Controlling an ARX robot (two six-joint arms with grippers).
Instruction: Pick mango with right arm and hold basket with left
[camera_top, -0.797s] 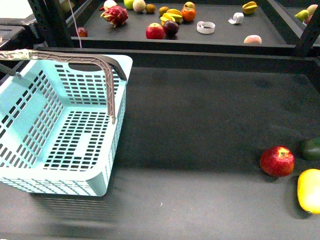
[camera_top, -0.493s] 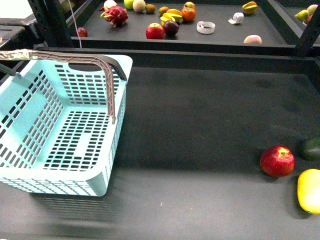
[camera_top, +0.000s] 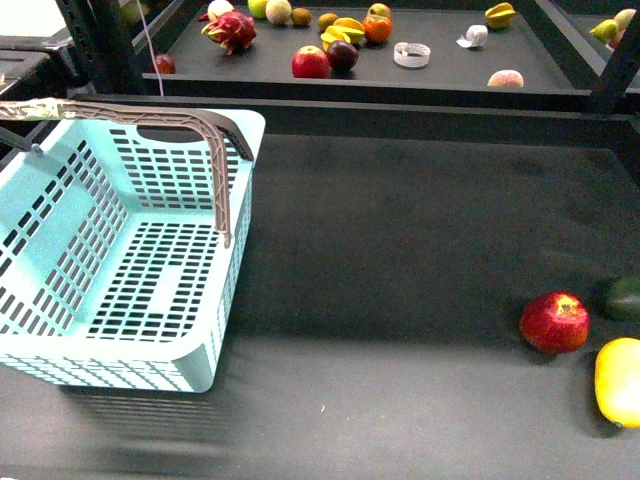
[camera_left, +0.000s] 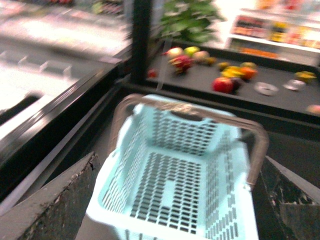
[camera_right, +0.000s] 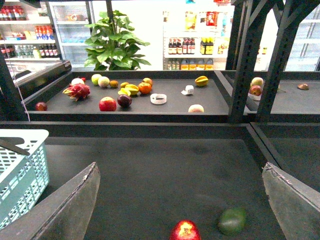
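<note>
- R pincer: fingers apart, empty.
- L pincer: apart, not on basket, which sits near-left.
- Mango: near-right on desk, long axis near-far.
- Red apple just far-left of it, green fruit beyond.

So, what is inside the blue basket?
Nothing: the basket has a bare floor. The front view crops its left corner, but the blurred left wrist view shows no fruit there.

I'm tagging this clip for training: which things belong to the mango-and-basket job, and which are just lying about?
Job: mango, far right; light blue basket, empty, on the left.
Lying about: red apple; dark green fruit; mixed fruit on the back shelf.
</note>
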